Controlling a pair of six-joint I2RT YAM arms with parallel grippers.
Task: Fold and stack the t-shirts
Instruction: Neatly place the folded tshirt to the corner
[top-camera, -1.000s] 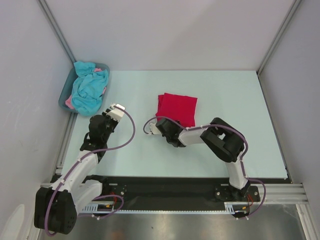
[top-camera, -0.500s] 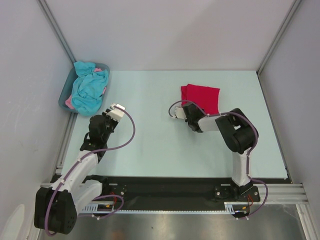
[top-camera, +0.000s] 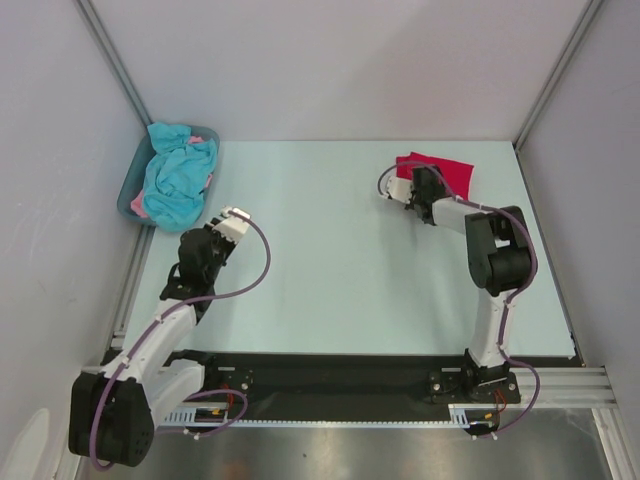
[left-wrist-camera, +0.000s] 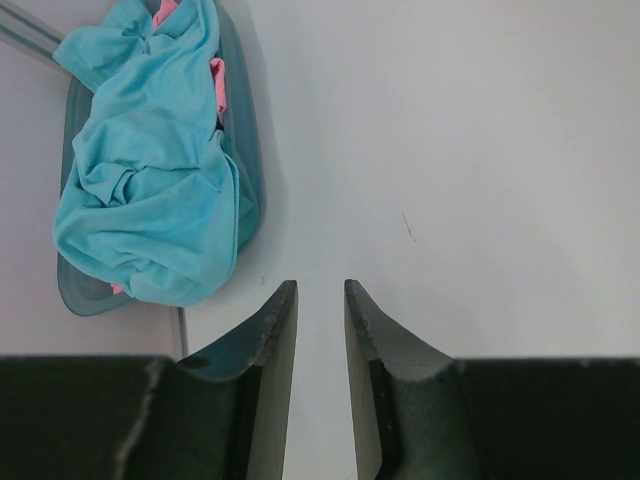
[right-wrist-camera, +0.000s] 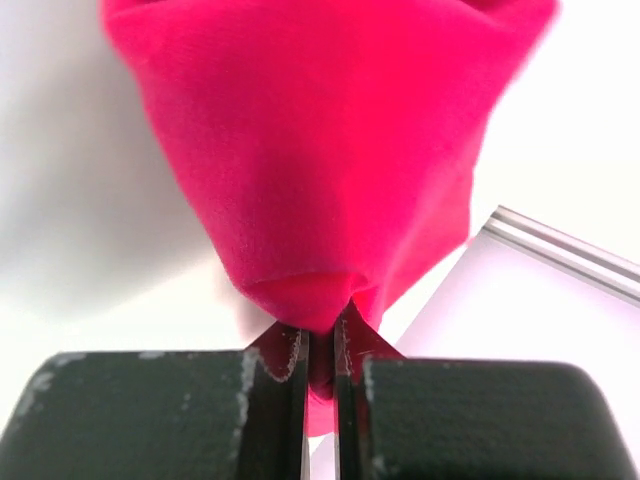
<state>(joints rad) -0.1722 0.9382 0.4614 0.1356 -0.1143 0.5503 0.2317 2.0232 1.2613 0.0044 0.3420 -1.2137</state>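
A folded crimson red t-shirt (top-camera: 446, 168) lies at the far right of the table, and my right gripper (top-camera: 432, 186) is shut on its near edge. In the right wrist view the red t-shirt (right-wrist-camera: 320, 150) bunches out from between the closed fingers of the right gripper (right-wrist-camera: 322, 335). A crumpled turquoise-blue t-shirt (top-camera: 175, 178) fills the tub at the far left, with a bit of pink t-shirt (left-wrist-camera: 217, 82) showing beneath it. My left gripper (left-wrist-camera: 320, 290) hovers over bare table near the tub, slightly open, holding nothing.
The grey-blue plastic tub (top-camera: 132, 188) sits against the left wall at the table's far left corner. An aluminium frame rail (right-wrist-camera: 560, 250) runs to the right of the red shirt. Side walls enclose the table on the left, right and back.
My right arm has dragged the red t-shirt from the table's middle toward the far right corner. The left arm has stayed still.
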